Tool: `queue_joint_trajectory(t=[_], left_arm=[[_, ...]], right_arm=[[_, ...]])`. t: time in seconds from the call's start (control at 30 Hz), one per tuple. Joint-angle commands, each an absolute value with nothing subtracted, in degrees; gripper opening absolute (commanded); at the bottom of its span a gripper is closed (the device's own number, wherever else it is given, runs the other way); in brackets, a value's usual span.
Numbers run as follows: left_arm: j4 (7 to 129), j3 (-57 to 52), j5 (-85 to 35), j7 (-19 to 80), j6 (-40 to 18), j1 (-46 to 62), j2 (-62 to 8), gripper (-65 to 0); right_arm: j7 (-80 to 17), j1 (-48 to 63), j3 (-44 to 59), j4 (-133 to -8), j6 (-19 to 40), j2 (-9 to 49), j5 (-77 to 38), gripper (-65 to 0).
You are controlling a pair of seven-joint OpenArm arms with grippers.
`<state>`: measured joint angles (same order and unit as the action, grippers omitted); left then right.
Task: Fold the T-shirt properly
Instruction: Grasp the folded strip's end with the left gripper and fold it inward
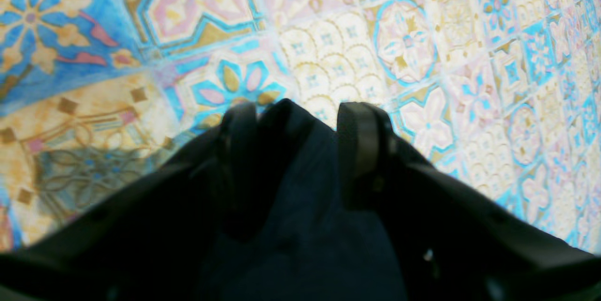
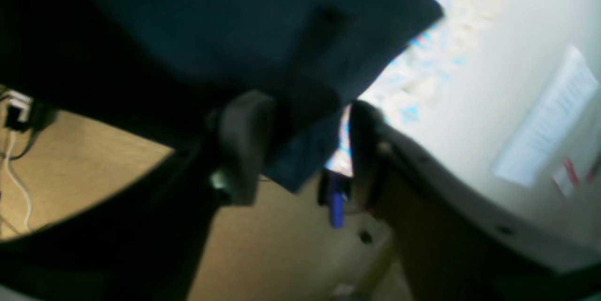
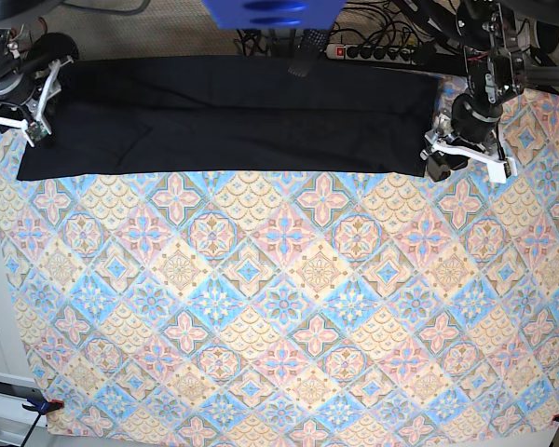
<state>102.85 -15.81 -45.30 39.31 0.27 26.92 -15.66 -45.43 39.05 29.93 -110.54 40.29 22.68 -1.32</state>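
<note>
The black T-shirt (image 3: 224,112) lies as a long flat band across the far side of the table. My left gripper (image 3: 435,158) sits at the band's right end. In the left wrist view the left gripper (image 1: 300,113) has its fingers (image 1: 361,150) apart, and the dark T-shirt (image 1: 300,207) fills the gap without being pinched. My right gripper (image 3: 28,116) is at the band's left end. The right wrist view is blurred: the right gripper (image 2: 307,108) is open, with a corner of the T-shirt (image 2: 235,33) hanging loose against one of the fingers (image 2: 244,146).
A tile-patterned tablecloth (image 3: 279,307) covers the whole table. A power strip (image 3: 373,51) and cables lie behind the far edge, and a blue object (image 3: 270,9) is at top centre. A clamp (image 3: 42,405) grips the near left corner. Brown floor (image 2: 94,165) shows past the table's side.
</note>
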Motion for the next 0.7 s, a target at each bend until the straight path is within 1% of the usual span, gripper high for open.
queue_joint_trajectory(t=[0.0,0.07,0.13,0.3,0.4,0.47,0.57,0.67], left_arm=[[103.6,-16.04,-45.58,38.37,0.04,27.21,-17.89,-37.6],[102.99,-15.96,-45.49,39.43,0.04,27.47,-19.91,-37.6],[102.29,-16.22,-45.49,43.3,0.04,27.12,-21.49,-37.6],[102.11,-16.22,-45.58,50.42,-0.04,26.15,-24.84,-37.5],[101.93,-15.96,-45.49,54.64,-2.77,24.92,-26.24,-37.5],[101.32,-15.96,-45.05,59.74,-4.53,23.43,-26.77,-37.5],[98.86,-15.96,-45.05,65.89,-5.05,20.7,-27.21,-37.5],[96.4,-15.96,-45.05,67.12,-5.05,19.65,-27.21,-37.5]], right_arm=[[-44.53,39.25,31.6,-111.43,40.0,23.34,-1.27,-31.3],[-44.44,39.08,33.45,-111.52,40.0,21.76,-1.27,-28.6],[-43.38,37.14,35.47,-111.52,40.0,19.65,-1.27,-27.0],[-42.68,35.65,36.35,-111.52,40.0,15.96,-1.27,-26.8],[-42.68,35.56,35.38,-111.52,40.0,15.87,-1.27,-26.8],[-42.68,34.86,33.54,-111.52,40.0,15.78,-1.27,-26.8],[-42.68,34.86,31.87,-111.52,40.0,15.78,-1.27,-26.8],[-42.68,34.77,30.64,-111.52,40.0,15.78,-1.27,-26.8]])
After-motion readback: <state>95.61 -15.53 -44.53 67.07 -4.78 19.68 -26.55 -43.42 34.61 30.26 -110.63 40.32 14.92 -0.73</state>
